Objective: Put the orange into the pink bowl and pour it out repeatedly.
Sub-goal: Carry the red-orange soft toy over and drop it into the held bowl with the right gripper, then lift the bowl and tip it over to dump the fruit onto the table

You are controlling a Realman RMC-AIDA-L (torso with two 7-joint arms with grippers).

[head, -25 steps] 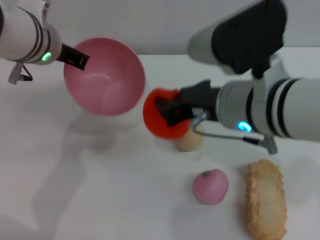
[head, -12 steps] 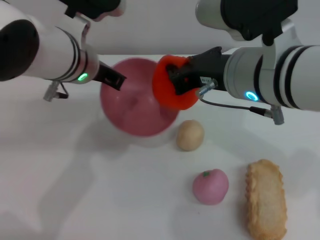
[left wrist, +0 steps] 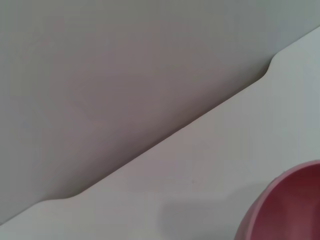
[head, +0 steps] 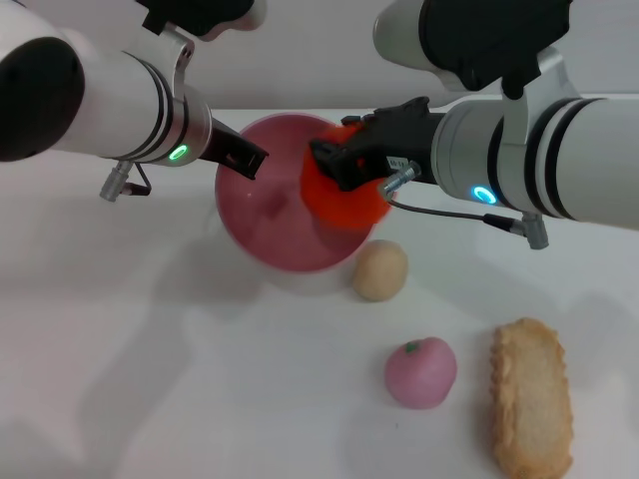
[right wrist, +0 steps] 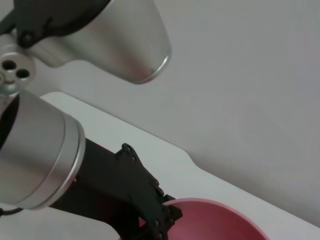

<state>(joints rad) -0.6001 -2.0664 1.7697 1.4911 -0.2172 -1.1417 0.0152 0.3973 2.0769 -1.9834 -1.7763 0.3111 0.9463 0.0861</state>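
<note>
On the left, our left gripper (head: pixel 250 160) has its black fingers clamped on the far-left rim of the glossy, deep pink plastic bowl (head: pixel 270 225), holding it tilted above the white tabletop (head: pixel 150 349), mouth turned up towards us. At the bowl's right rim, our right gripper (head: pixel 334 165) has its fingers closed around the bright orange-red lumpy toy orange (head: pixel 349 200), which hangs over the bowl's opening, partly inside it. We judge this to be the loading step: the orange is at the bowl but not released. Next, we should open the right fingers, let the orange drop in, and draw the arm clear before tipping. Further right lie a beige round ball (head: pixel 379 269), a pink peach-like fruit (head: pixel 420 371) and a tan bread-like piece (head: pixel 531 397)
</note>
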